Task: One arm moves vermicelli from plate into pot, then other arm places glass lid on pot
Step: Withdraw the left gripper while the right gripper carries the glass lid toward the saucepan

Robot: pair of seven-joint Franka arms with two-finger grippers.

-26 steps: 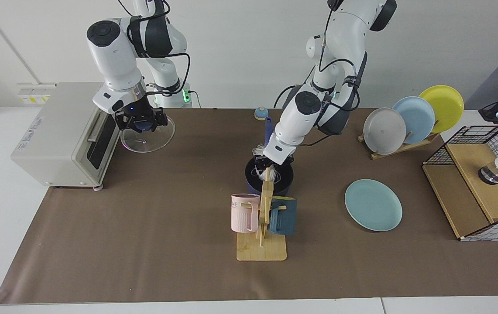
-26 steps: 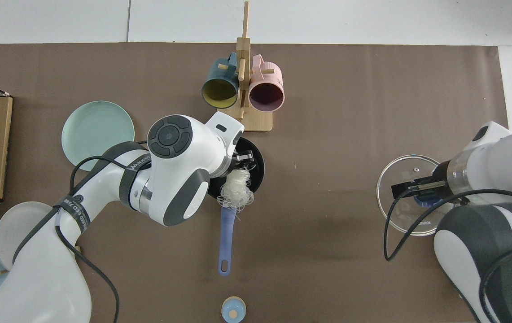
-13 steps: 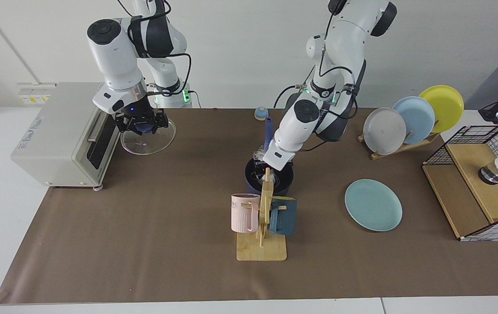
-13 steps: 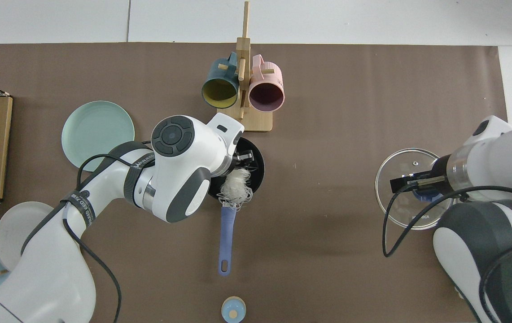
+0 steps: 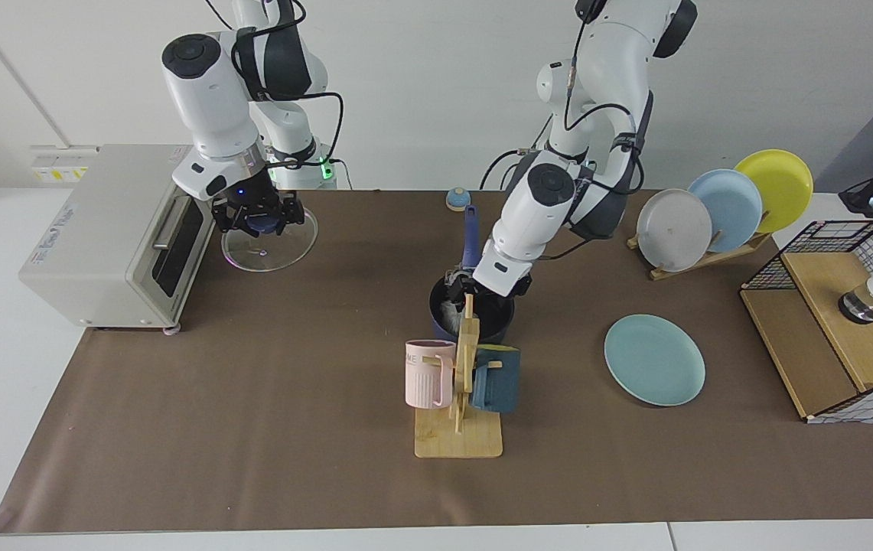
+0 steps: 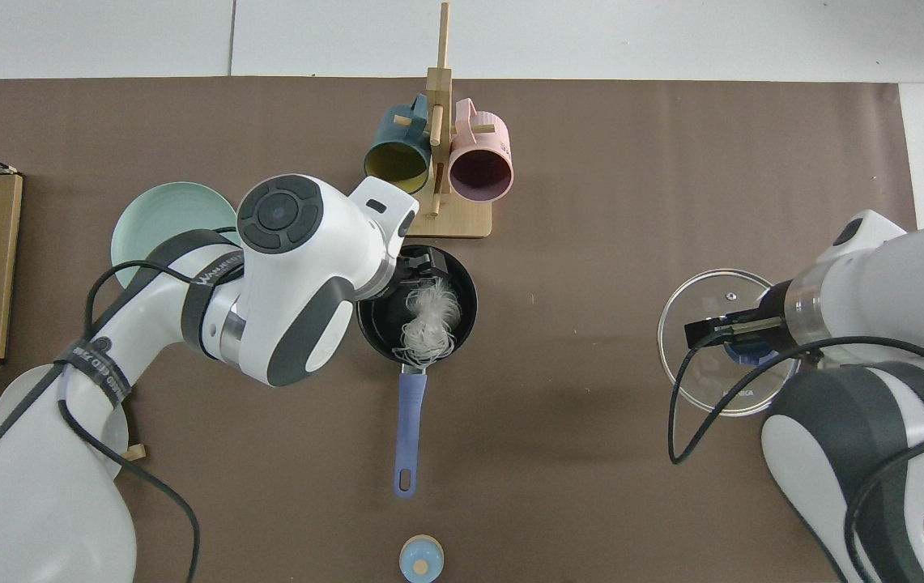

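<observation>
The vermicelli [image 6: 427, 320] lies inside the pot [image 6: 462, 279].

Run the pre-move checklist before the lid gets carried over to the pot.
1. Vermicelli inside the pot: ok, a few threads lie at the rim by the handle.
2. Plate emptied: ok.
3. Left gripper clear of the pot: not ok, it is at the rim.
4. Right gripper on the glass lid knob: ok.
5. Lid lifted off the table: ok.
</observation>
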